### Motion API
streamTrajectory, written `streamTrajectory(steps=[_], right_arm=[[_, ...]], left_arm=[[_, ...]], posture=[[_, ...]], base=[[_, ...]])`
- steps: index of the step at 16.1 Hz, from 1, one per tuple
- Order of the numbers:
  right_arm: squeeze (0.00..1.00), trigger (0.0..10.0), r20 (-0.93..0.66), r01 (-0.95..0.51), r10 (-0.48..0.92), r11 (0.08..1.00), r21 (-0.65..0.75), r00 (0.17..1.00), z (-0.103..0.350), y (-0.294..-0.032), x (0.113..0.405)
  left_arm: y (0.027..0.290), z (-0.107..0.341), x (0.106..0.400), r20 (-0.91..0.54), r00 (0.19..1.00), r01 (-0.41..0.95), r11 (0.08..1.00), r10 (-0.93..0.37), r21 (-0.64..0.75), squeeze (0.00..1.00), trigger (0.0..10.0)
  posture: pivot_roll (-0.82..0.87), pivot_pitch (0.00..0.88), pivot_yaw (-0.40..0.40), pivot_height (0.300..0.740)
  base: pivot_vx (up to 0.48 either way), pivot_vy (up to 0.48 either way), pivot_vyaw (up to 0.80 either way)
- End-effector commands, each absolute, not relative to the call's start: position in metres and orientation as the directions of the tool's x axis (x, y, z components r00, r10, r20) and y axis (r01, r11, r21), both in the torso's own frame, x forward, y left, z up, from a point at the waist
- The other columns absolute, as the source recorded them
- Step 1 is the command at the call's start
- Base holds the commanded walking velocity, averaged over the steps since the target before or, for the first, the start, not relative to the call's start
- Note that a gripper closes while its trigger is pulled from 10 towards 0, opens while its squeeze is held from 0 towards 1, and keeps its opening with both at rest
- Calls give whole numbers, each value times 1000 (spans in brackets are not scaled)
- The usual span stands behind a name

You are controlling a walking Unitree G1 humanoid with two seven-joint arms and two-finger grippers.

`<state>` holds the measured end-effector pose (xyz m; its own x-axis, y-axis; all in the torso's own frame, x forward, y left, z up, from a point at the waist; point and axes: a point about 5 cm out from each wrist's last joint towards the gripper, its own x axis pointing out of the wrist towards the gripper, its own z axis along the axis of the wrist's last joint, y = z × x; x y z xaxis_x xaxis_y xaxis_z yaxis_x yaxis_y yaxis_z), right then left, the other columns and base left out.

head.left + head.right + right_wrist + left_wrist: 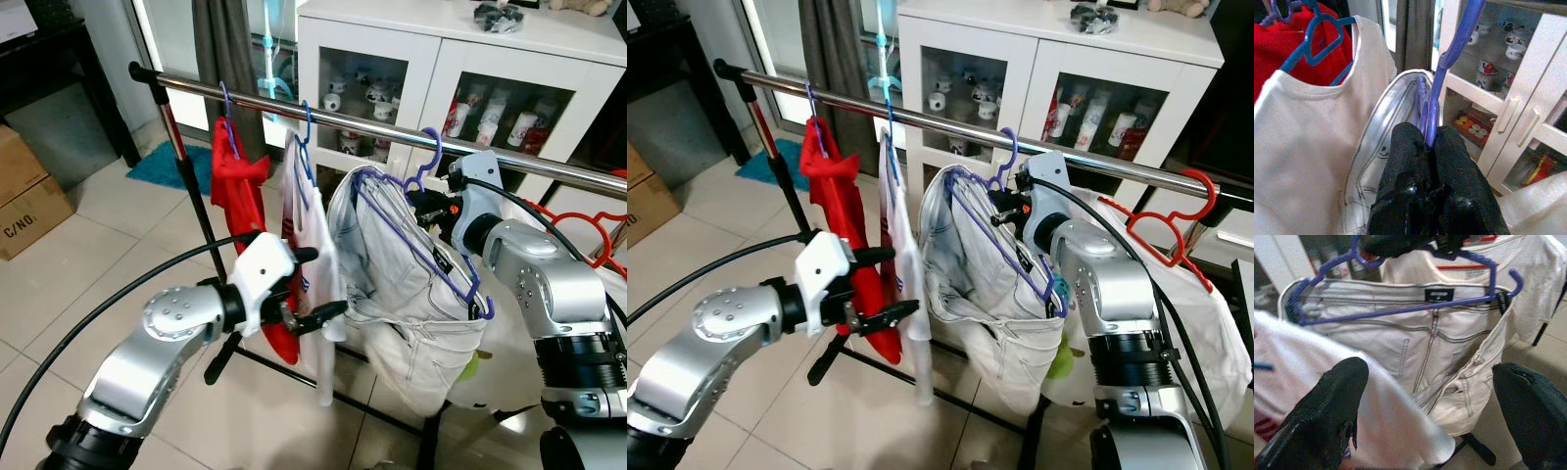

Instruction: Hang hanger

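My right gripper (1429, 147) pinches the purple hanger (431, 257) carrying pale jeans (407, 323), its hook up at the rail (372, 124). My left gripper (315, 286) gapes empty beside the white shirt (315, 230), whose front hides behind it.

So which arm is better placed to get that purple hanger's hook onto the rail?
The right. The right gripper is shut on the purple hanger just below the rail; the left gripper is open, lower, by the white shirt.
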<state>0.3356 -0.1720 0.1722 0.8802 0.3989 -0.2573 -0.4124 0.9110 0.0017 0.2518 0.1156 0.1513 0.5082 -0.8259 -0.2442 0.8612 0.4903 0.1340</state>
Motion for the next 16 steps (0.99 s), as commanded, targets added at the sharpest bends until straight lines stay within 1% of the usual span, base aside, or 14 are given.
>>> streamTrajectory(steps=[1,2,3,4,6,7,11,16], right_arm=[[0,5490,-258,-458,440,889,-10,860,173,-161,332],[0,10000,-268,-454,431,890,-31,862,173,-161,332],[0,10000,-268,-453,430,891,-27,862,173,-161,332],[1000,10000,-256,-443,429,897,4,866,175,-161,333],[1000,10000,-256,-404,388,915,-12,886,177,-163,337],[0,10000,-262,-390,370,921,-25,891,177,-164,339],[0,10000,-275,-349,335,937,-5,901,176,-163,342],[0,10000,-270,-249,239,968,-3,933,179,-164,350]], left_arm=[[118,154,252,-247,523,852,504,-816,141,0,10000],[119,154,253,-249,527,850,508,-813,141,0,10000],[119,154,254,-251,528,849,509,-811,141,0,10000],[120,155,254,-249,532,846,515,-809,137,0,10000],[121,152,254,-246,532,846,516,-810,132,0,10000],[121,150,253,-247,530,848,514,-812,130,0,10000],[122,143,254,-250,530,848,515,-810,127,0,10000],[128,137,258,-260,540,841,521,-800,145,0,10000]], posture=[[-137,0,25,740],[-135,0,23,740],[-135,0,22,740],[-133,0,19,740],[-133,0,17,740],[-134,0,15,740],[-137,0,14,740],[-133,0,12,740]], base=[[0,0,0],[0,0,0],[0,0,0],[0,0,0],[0,0,0],[0,0,0],[0,0,0],[0,0,0]])
